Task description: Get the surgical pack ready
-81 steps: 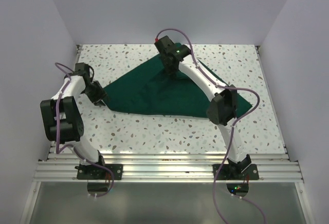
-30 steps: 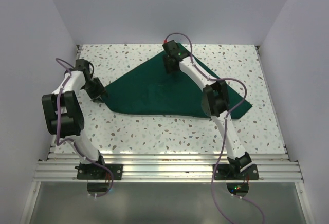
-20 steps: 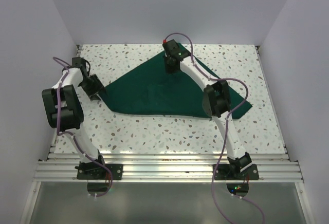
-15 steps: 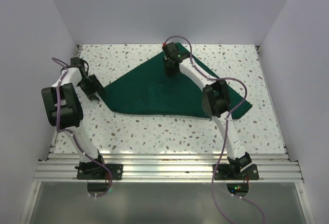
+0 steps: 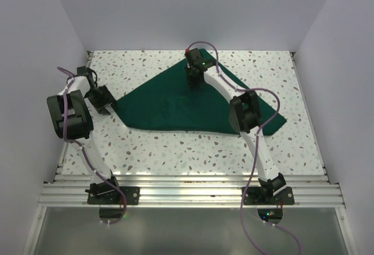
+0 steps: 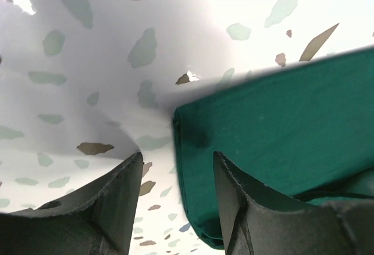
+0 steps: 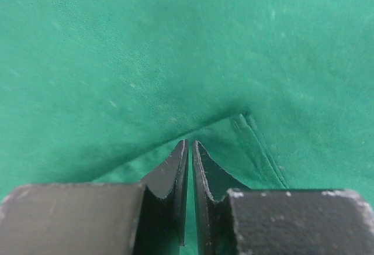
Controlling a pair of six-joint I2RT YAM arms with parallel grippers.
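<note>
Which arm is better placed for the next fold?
Probably the right arm: its jaws are pinched shut on the surgical pack toward its far corner; the left arm has jaws open at the left corner.

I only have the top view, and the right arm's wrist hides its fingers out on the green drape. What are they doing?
Observer: On the right wrist camera, the right gripper has its jaws nearly together with only a thin slit between them. Its tips are down on the green drape.
Operator: Any cloth pinched?
Observer: I cannot tell. The tips sit at a fold edge, with a crease running away from them.
Operator: And the left one?
Observer: The left gripper is open and holds nothing. The drape's corner lies just ahead of its fingertips on the speckled table.
</note>
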